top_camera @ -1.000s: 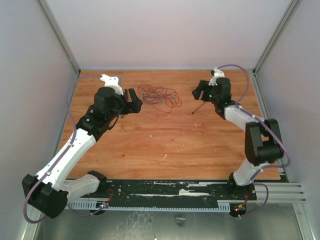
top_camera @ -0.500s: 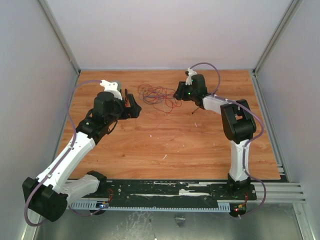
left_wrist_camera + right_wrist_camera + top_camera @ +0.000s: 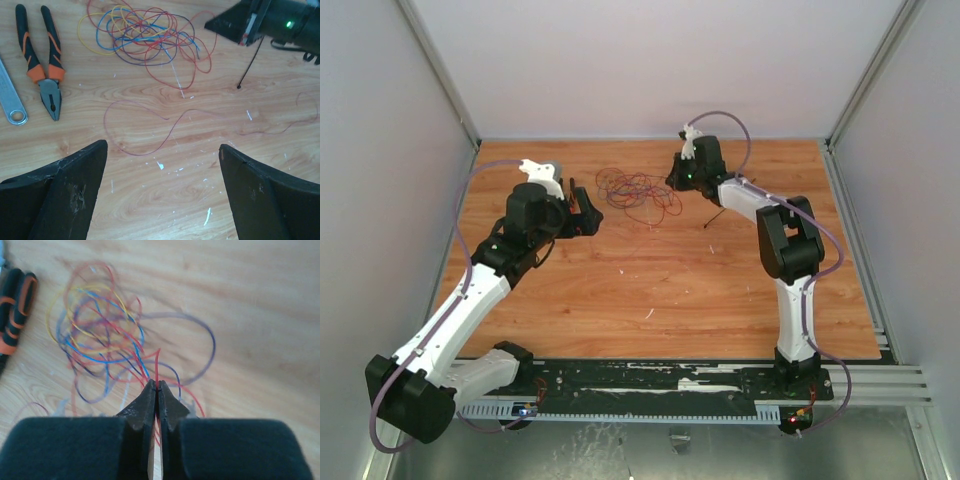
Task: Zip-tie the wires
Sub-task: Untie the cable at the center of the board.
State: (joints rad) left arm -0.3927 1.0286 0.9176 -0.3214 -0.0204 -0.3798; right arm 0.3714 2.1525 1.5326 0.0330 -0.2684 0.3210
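Wires (image 3: 100, 335), tangled on tabletop (image 3: 670, 290): right gripper (image 3: 157, 390) jaws clamped on a red one, likely to gather them; left gripper (image 3: 162, 145) jaws apart, waiting.

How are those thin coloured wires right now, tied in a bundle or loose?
Loose: the wires sprawl in tangled loops on the table, with no tie around them.

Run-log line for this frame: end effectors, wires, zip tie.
left end effector: open, empty | right end effector: shut on red strand of wires | zip tie: lying on table, unheld
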